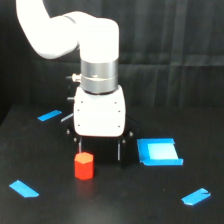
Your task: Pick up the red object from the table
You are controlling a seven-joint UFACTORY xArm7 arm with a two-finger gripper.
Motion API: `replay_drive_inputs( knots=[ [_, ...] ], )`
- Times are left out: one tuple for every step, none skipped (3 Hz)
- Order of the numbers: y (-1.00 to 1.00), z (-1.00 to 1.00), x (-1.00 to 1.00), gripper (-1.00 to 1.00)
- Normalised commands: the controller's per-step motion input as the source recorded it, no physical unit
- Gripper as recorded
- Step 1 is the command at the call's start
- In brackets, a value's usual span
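Observation:
The red object [84,166] is a small red-orange hexagonal block standing upright on the black table [125,200]. My gripper [100,154] hangs straight down from the white arm, just above the table. Its two thin dark fingers are spread wide apart with nothing between them, so it is open. In the exterior view the block sits directly under the finger [80,145] on the view's left, not centred in the gap. The other finger [120,150] is well to the block's right. I cannot tell whether the left finger touches the block.
A blue square patch [159,151] lies to the exterior view's right of the gripper. Blue tape strips lie at the back left [49,115], front left [24,188] and front right [196,196]. A dark curtain hangs behind.

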Motion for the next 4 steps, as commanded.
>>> replay_drive_inputs(
  knots=[
    [-0.47, 0.06, -0.1, 0.47],
    [-0.39, 0.05, 0.0, 0.25],
    [-0.46, -0.1, -0.08, 0.36],
    [-0.48, -0.06, -0.08, 0.47]
  ],
)
